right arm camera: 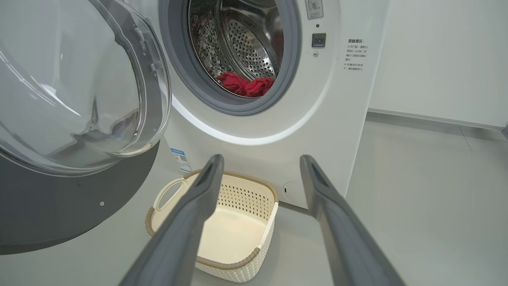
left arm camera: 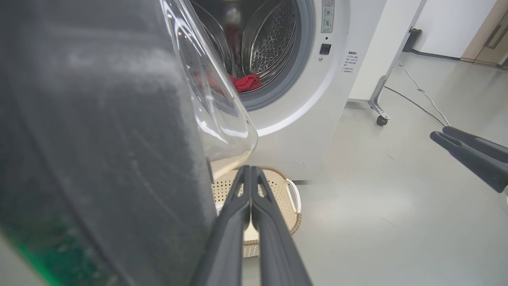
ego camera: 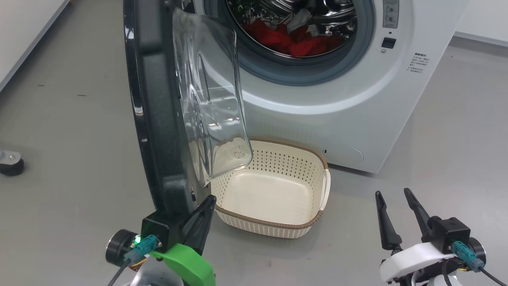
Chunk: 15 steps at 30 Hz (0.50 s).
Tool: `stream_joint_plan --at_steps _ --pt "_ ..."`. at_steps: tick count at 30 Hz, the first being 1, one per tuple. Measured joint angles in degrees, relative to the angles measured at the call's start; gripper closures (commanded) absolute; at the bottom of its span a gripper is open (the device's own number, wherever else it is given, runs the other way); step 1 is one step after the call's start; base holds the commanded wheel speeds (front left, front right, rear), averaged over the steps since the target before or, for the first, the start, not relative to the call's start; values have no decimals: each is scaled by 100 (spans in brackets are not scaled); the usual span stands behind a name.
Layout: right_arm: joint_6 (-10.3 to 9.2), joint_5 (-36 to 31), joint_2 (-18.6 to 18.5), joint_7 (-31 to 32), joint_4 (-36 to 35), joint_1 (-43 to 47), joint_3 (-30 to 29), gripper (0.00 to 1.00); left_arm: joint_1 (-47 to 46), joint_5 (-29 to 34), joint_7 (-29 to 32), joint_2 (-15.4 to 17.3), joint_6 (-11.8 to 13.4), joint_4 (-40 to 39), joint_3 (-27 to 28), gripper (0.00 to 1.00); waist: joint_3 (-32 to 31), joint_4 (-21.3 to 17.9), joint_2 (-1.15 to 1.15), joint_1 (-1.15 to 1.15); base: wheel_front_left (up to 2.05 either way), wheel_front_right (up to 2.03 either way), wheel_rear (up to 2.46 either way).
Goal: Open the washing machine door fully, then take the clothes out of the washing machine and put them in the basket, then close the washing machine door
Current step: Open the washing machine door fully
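Head view gives us the washing machine (ego camera: 357, 99) with the washing machine door (ego camera: 158, 119) swung out from its front, standing edge-on to us, glass bowl facing the opening. We see the clothes (ego camera: 301, 41), red with white parts, lying low in the machine's steel drum (ego camera: 337, 16), behind the grey seal (ego camera: 278, 67). The basket (ego camera: 270, 225) sits on the floor (ego camera: 436, 139) just in front of the machine, below the opening and beside the door's lower edge.

Our left gripper (ego camera: 210, 200) has its two fingers pressed together with nothing between them. It sits at the bottom of the door's inner side, out in front of the machine; whether it touches the black ring we cannot tell. Our right gripper (ego camera: 393, 194) holds its fingers spread apart and grips nothing. It hangs in front of the machine's right corner, well apart from it, fingers pointing toward it.
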Motion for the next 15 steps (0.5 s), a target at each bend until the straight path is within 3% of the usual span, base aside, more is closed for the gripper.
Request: stream_joint_plan --at_steps 15 --pt "46 -67 34 0 -3 -86 -86 0 88 7 -411 40 79 246 985 100 57 226 0 0 0 0 0"
